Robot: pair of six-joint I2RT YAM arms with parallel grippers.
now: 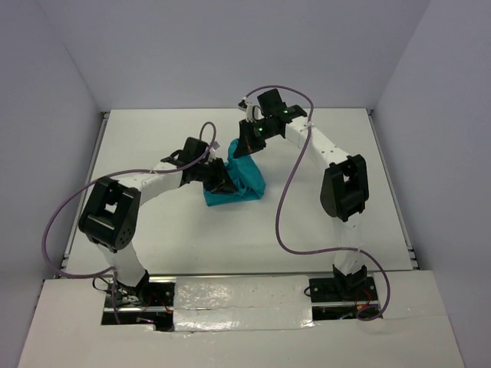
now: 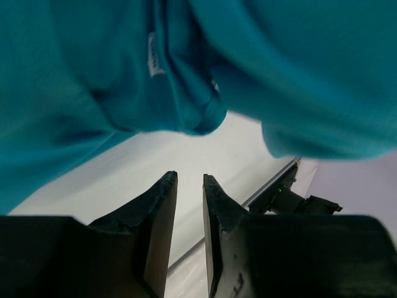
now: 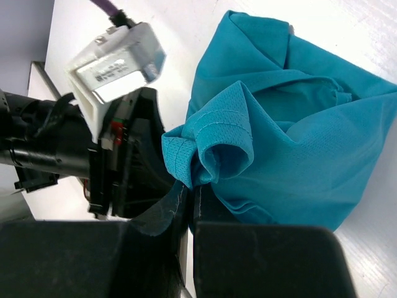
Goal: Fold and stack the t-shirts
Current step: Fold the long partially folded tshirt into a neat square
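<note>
The teal t-shirt (image 1: 245,181) lies bunched in a heap at the middle of the white table. My right gripper (image 1: 248,146) is at the heap's far edge. In the right wrist view the gripper (image 3: 191,186) is shut on a rolled, stitched edge of the t-shirt (image 3: 298,143). My left gripper (image 1: 223,182) is at the heap's left side. In the left wrist view the gripper (image 2: 190,177) has a narrow gap between its jaws and holds nothing. The t-shirt (image 2: 279,74) hangs just past its tips, lifted off the table.
The white table (image 1: 153,138) has a metal rail (image 1: 97,146) along its left edge and grey walls around it. The left arm's wrist with its white camera box (image 3: 118,62) is close beside my right gripper. Purple cables (image 1: 288,184) loop off both arms.
</note>
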